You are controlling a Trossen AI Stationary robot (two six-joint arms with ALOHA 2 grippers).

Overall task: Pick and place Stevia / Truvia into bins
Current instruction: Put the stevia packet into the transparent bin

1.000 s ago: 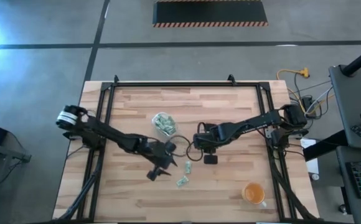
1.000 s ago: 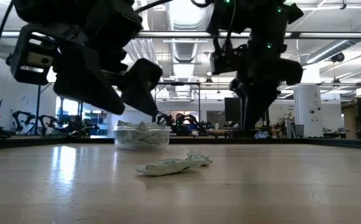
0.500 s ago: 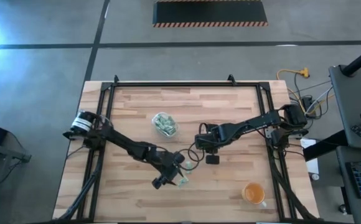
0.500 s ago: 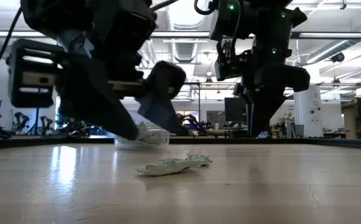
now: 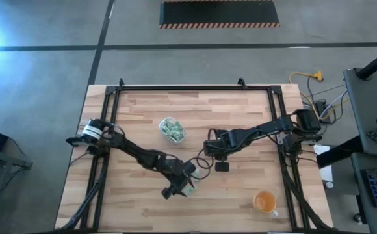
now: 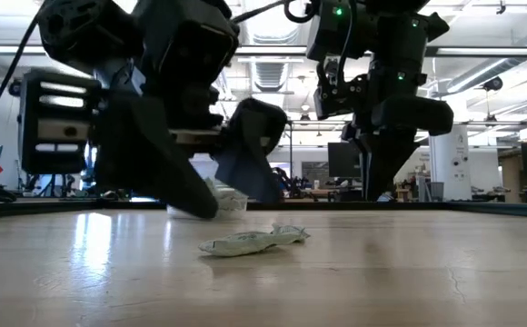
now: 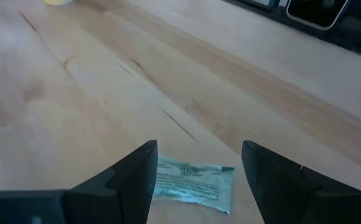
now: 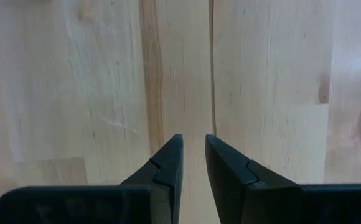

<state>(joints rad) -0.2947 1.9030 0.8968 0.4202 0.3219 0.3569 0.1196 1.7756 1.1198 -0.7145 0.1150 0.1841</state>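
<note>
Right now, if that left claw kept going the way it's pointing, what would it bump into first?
Most likely the green-and-white packet lying on the table: it sits between the left gripper's open fingers.

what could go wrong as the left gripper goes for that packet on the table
The Stevia packet lies flat on the wooden table, so the open left gripper straddling it may scrape wood or slide it instead of pinching. The clear bin already looks full; another packet might spill.
</note>
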